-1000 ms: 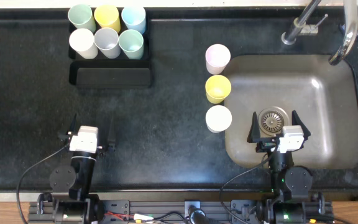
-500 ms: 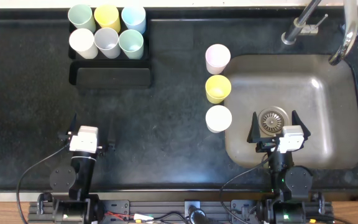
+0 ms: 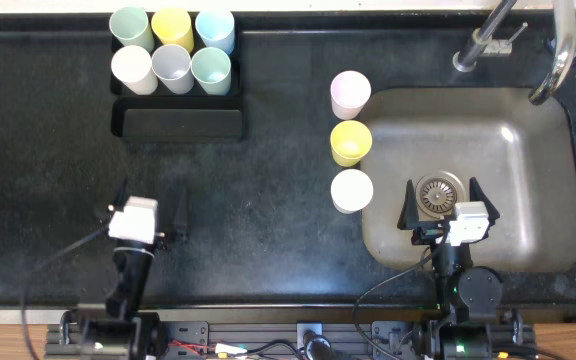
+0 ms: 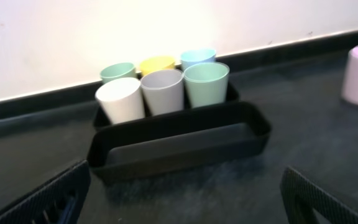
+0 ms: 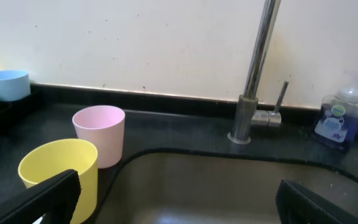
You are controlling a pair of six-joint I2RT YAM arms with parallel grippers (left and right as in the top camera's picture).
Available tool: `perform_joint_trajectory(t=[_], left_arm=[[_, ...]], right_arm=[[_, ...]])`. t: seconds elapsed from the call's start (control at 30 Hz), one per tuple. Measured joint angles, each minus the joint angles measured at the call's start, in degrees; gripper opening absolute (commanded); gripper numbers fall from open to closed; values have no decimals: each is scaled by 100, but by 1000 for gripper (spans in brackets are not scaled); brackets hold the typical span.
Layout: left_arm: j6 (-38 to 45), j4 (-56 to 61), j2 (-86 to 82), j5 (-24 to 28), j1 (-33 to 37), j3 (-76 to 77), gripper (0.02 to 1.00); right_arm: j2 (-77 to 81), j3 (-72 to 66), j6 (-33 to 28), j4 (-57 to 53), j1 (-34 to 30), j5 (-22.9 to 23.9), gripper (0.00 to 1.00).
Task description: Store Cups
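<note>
Ahead of your left gripper (image 3: 152,198), the tray (image 4: 179,146) looks like black plastic with a slight sheen; its cups (image 4: 165,90) are smooth matt plastic. Below your right gripper (image 3: 442,198) lies a brushed-metal sink (image 3: 528,140), beyond it a polished metal faucet (image 5: 260,62). The counter (image 3: 268,200) looks like speckled matt stone.

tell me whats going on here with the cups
Two robot arms are set to store cups, but neither holds anything yet. Six cups stand in the back of the black tray; its front part holds none. A pink cup, a yellow cup and a white cup wait in a line on the counter beside the sink. The left gripper is over the counter and the right gripper over the sink, both with fingers open.
</note>
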Motion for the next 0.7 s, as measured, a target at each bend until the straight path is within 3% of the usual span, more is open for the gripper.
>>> perform_joint_trajectory(t=[0.13,0.27,0.37,0.43,0.53,0.7], left_arm=[[-188,13,1921,313,-188,1775,998],[-249,-317,4448,1309,-358,4581,1000],[-308,-1582,6446,1991,-546,7235,998],[-393,-2767,7740,2181,-780,9071,998],[-874,-4385,9488,1932,-1298,11471,1000],[-1971,-6376,11665,691,-2448,13892,1000]], right_arm=[[0,0,2,-7,0,-2,998],[-2,0,2,-7,0,0,998],[0,0,2,-4,0,0,996],[2,0,2,-2,0,-2,996],[-2,0,2,-7,0,-2,996],[-2,0,0,-9,0,-2,998]])
